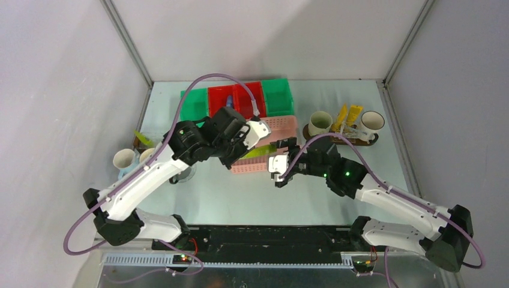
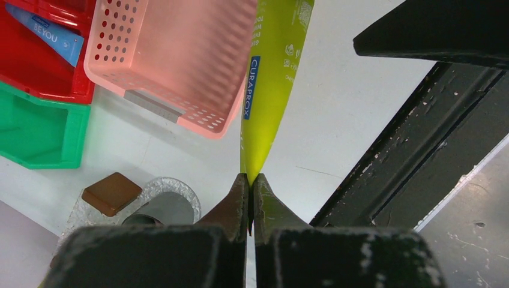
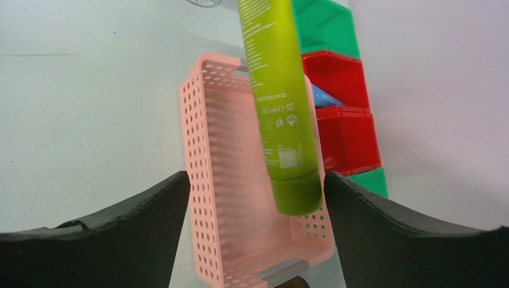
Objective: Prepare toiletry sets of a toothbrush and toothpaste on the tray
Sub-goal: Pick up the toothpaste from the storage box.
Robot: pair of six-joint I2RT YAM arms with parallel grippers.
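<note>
A lime-green plastic toothpaste tube hangs in mid-air over a pink perforated plastic basket, which looks empty. The left gripper is pinched tight on the tube's flat crimped end. The right gripper has its jaws wide apart either side of the cap end, not touching it.

This looks like a hand-over. Next, the right jaws must close on the tube before the left lets go.

To the right, a dark brown wooden tray carries two pale ceramic mugs and yellow tubes. A red plastic bin holds a blue tube.
</note>
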